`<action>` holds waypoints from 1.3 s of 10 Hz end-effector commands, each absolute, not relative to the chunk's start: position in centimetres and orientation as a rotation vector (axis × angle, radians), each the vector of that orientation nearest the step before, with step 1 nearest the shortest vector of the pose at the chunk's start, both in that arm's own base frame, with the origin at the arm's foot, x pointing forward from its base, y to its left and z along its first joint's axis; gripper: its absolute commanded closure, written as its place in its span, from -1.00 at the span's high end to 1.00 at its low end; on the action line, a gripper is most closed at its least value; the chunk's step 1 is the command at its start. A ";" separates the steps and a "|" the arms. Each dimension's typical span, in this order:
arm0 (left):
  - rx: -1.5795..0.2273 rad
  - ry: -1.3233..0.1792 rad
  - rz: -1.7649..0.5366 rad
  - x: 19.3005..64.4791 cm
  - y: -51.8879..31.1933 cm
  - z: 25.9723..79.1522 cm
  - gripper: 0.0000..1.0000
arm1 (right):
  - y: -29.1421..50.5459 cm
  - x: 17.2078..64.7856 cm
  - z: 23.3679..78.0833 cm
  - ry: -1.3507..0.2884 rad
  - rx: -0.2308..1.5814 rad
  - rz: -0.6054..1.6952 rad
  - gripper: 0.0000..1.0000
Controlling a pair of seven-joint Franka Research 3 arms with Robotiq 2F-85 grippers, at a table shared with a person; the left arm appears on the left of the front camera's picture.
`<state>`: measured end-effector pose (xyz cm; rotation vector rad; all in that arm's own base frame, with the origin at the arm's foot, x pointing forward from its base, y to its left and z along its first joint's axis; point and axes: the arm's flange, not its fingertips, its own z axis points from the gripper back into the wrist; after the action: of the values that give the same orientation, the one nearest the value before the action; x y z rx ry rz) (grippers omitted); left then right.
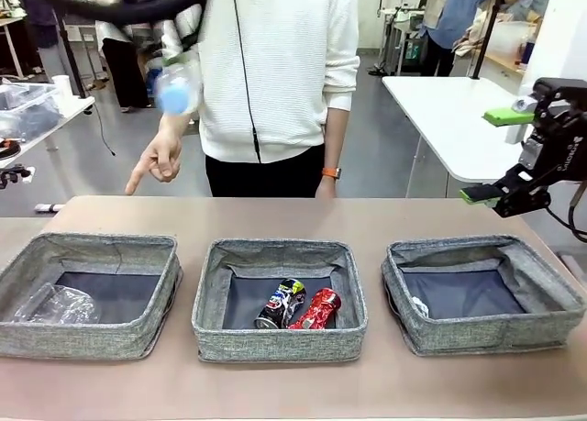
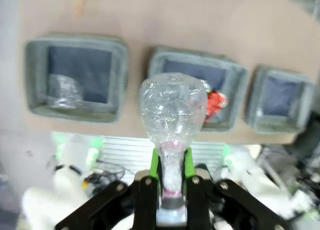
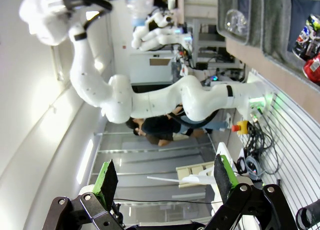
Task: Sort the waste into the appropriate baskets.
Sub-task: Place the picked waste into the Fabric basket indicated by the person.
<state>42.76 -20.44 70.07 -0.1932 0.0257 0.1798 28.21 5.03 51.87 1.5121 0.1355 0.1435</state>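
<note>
**Plastic bottle held high above three fabric baskets**

The brown bench [image 1: 275, 215] carries three low rectangular baskets of grey woven fabric with soft folded rims and dark flat bottoms, set in a row. The left basket [image 1: 37, 334] holds a crumpled clear plastic bottle [image 1: 57, 304]. The middle basket [image 1: 275, 343] holds a dark printed can [image 1: 281, 304] lying just beside a crushed shiny red can [image 1: 316, 309]. The right basket [image 1: 514, 329] has a small white paper wad [image 1: 419, 306] against its near-left wall.

A person in a white knit top stands at the far side, one hand [image 1: 158, 160] pointing down at the bench.

The left gripper [image 2: 172, 182] pinches a clear, crinkled, pink-labelled bottle [image 2: 172, 107] by its neck between green pads, well above the baskets. The right gripper [image 1: 495, 155] hangs beyond the right basket with its jaws spread wide, holding nothing.
</note>
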 end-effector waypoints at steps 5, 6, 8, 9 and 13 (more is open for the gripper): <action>-0.253 0.103 0.465 34.5 -5.9 47.7 -0.61 | 5.2 28.3 52.3 0.128 1.521 0.143 1.00; -0.269 0.148 0.514 34.8 -4.2 45.9 -0.61 | 5.2 28.3 52.3 0.128 1.521 0.143 1.00; -0.296 0.147 0.612 35.1 -2.3 44.6 -0.61 | 5.2 28.3 52.3 0.128 1.521 0.143 1.00; -0.307 0.141 0.619 35.3 -2.4 44.6 -0.61 | 5.2 28.3 52.3 0.128 1.521 0.143 1.00; -0.396 0.084 0.680 36.1 -2.5 44.8 0.54 | 5.2 28.3 52.3 0.128 1.521 0.143 1.00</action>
<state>35.87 -2.00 45.02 -0.3518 0.1110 0.6484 28.21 5.02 51.88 1.5121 0.1352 0.1436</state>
